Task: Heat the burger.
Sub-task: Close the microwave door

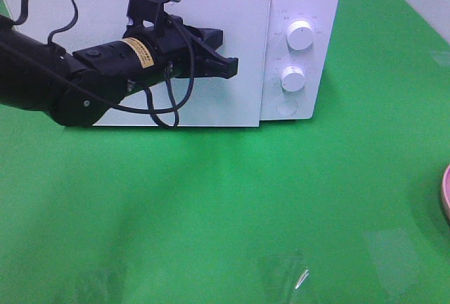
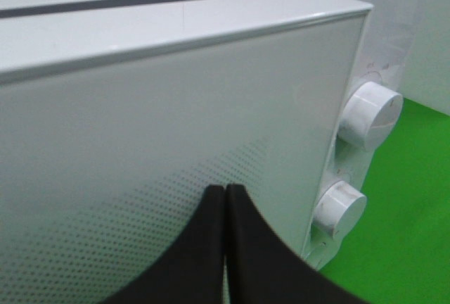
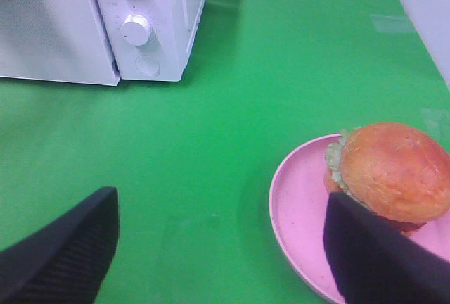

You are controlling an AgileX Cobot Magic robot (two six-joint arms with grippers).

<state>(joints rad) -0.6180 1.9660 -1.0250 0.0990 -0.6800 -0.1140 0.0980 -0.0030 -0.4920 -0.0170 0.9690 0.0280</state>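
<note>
Burger (image 3: 392,172) sat on the pink plate (image 3: 299,205), toward the plate's far side as your right wrist camera saw it, glossy bun up and a frill of lettuce showing at its edge. In the high view only a sliver of that plate (image 1: 446,191) showed, at about 3 o'clock on the green worktop (image 1: 225,205), well apart from the microwave (image 1: 302,8), which stood along the 12 o'clock edge. So the food waited off to the side, probably so the oven could be dealt with first.

Your right gripper (image 3: 218,248) hung above the worktop with its jaws wide apart and nothing between them; one finger (image 3: 373,248) overlapped the near side of the burger in that view, but I could not tell whether it touched. That open stance suited a later grasp on the burger or the plate.

Your left gripper (image 1: 226,65) was held out in front of the microwave door (image 1: 211,107), jaws pressed together and empty. From the left wrist view the closed tips (image 2: 225,248) pointed at the dotted door panel (image 2: 140,177), with the 2 knobs, the upper knob (image 2: 371,114) and the lower knob (image 2: 339,207), at the door's right. Closed jaws make a blunt prod, which I judged fit for pushing or hooking the door rather than gripping. A thin gap along the door's top edge suggested it was not fully shut, though I could not be sure. By my reading, heating had not begun: the burger was outside the oven.
</note>
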